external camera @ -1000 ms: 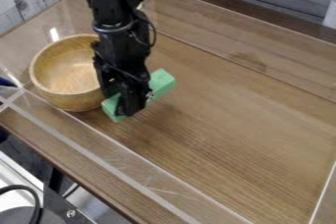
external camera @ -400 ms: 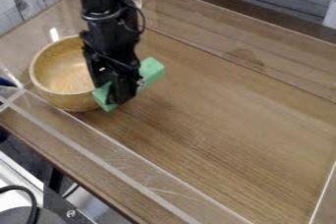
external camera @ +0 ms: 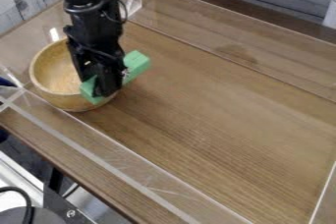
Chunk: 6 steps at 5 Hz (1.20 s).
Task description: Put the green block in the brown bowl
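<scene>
While the arm hung over the bowl's near rim in the single camera view, its fingers (external camera: 96, 83) were clamped on the green block (external camera: 121, 72), holding it clear of the worktop (external camera: 223, 110) at the right edge of the brown bowl (external camera: 50, 74). The block looked light, stiff and smooth-faced, probably best pinched across its narrow width near the middle, as it was. No brand, label or writing was readable, though the picture was small and soft.
</scene>
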Each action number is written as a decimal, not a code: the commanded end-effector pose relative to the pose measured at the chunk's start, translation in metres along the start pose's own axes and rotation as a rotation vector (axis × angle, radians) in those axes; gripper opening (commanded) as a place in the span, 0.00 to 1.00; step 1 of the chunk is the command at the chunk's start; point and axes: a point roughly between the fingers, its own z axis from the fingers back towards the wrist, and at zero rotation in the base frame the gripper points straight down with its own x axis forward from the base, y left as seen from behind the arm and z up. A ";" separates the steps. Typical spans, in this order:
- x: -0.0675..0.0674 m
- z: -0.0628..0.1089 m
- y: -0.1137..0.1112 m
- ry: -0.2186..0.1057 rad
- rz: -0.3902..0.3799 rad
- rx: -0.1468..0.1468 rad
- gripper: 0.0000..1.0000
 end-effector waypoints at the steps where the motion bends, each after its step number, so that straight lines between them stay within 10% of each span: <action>1: 0.008 0.009 0.014 -0.041 0.017 0.031 0.00; 6: 0.011 0.004 0.039 -0.044 0.073 0.041 0.00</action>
